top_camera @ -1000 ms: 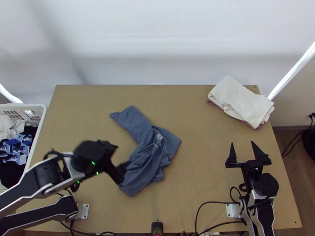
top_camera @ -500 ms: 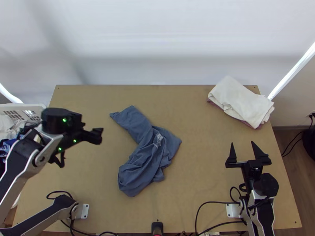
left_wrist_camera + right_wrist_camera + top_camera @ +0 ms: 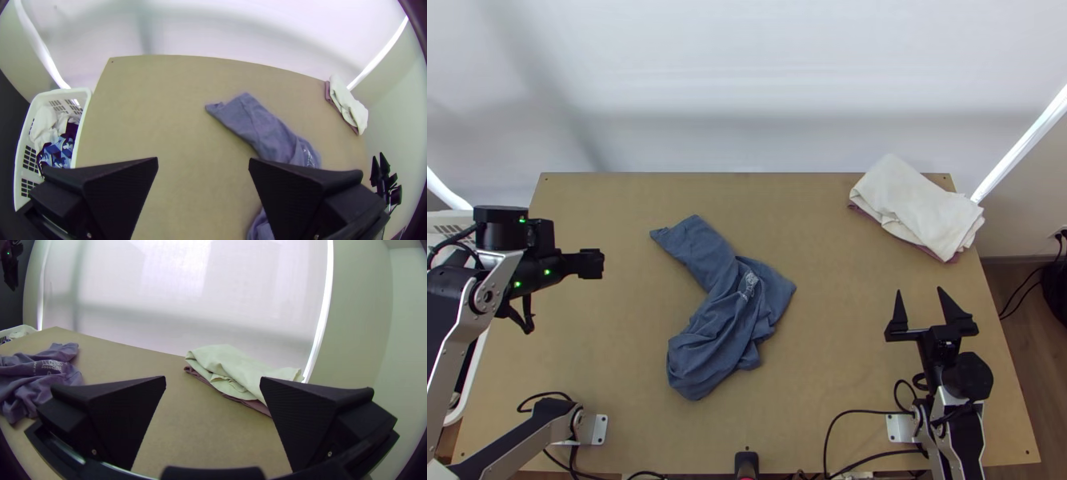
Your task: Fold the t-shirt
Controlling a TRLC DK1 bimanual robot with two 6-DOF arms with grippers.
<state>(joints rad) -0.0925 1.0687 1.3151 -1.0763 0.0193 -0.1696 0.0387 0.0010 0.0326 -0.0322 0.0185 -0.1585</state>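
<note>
The blue-grey t-shirt [image 3: 727, 320] lies bunched and creased mid-table, left of centre, one flatter part stretching toward the back left and a small print showing. Over the table's left side hangs my left gripper [image 3: 593, 264], apart from the cloth; in the left wrist view the left gripper [image 3: 203, 164] is open with nothing between its fingers, the t-shirt [image 3: 271, 129] lying beyond. At the right front, my right gripper [image 3: 921, 294] stands open and holds nothing, well away from the shirt. In its wrist view the right gripper [image 3: 212, 382] has widely parted fingers, and the t-shirt [image 3: 40, 373] appears too.
A folded white cloth [image 3: 919, 204] lies on a mauve one at the table's back right corner. Beside the left table edge stands a white basket [image 3: 84, 115] of clothes. Cables [image 3: 851, 412] run along the front edge of the wooden table [image 3: 843, 360].
The left arm has swung away from the t-shirt to the left side of the table, its gripper empty. The t-shirt's near left part has settled slightly; the right arm has stayed still.
</note>
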